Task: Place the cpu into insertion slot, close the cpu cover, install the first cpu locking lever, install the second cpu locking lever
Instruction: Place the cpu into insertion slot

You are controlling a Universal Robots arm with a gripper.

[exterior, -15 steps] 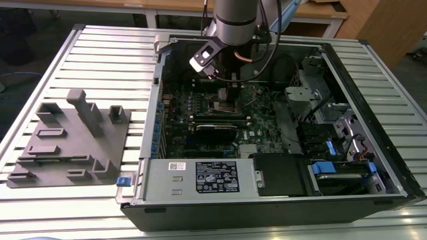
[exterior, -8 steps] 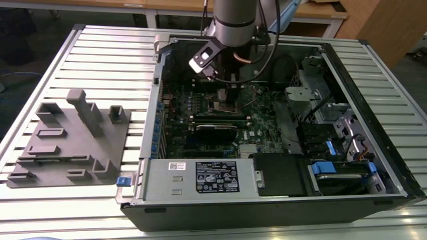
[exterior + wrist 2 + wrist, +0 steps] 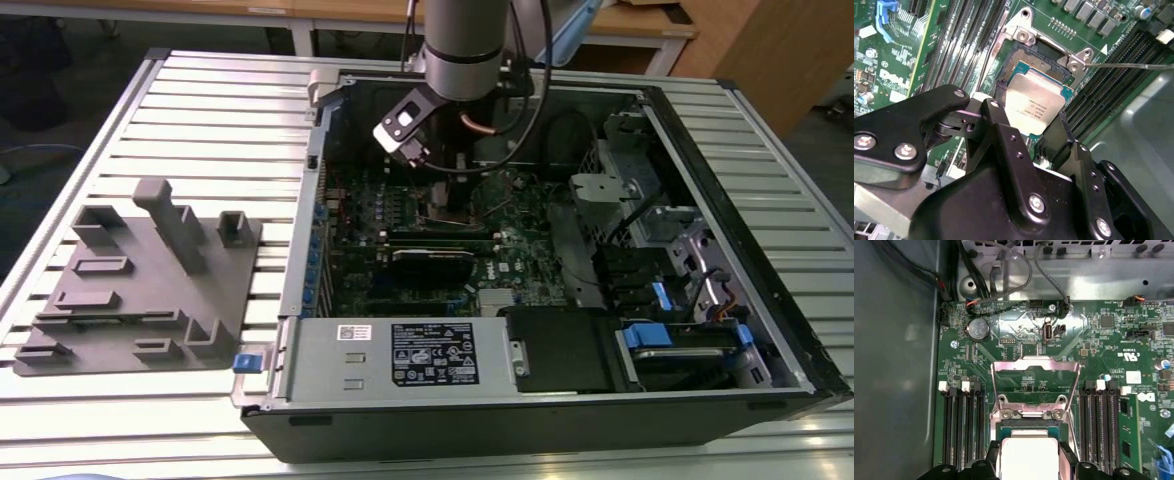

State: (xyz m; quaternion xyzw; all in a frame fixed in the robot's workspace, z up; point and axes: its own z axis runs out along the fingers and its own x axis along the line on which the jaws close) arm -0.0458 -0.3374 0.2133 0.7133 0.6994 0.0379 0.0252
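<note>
My gripper (image 3: 1029,114) is shut on the cpu (image 3: 1035,102), a flat silver-grey square with a black finger (image 3: 999,112) on either side. It holds the chip slightly tilted, just above the insertion slot (image 3: 1024,60), whose dark contact field and silvery rim show beyond the chip. In the first wrist view the cpu (image 3: 1029,457) hangs over the insertion slot (image 3: 1031,432), and the cpu cover (image 3: 1034,362) stands swung open behind it, green board visible through its cut-out. A thin locking lever (image 3: 1134,64) sticks out beside the socket. In the exterior view the gripper (image 3: 447,195) reaches down into the open computer case.
Long black memory slots (image 3: 961,425) flank the socket on both sides. Cables (image 3: 1014,265) run along the case wall. The power supply (image 3: 394,355) and drive bays (image 3: 681,340) fill the case's near side. A grey fixture (image 3: 140,275) lies on the slatted table at the exterior view's left.
</note>
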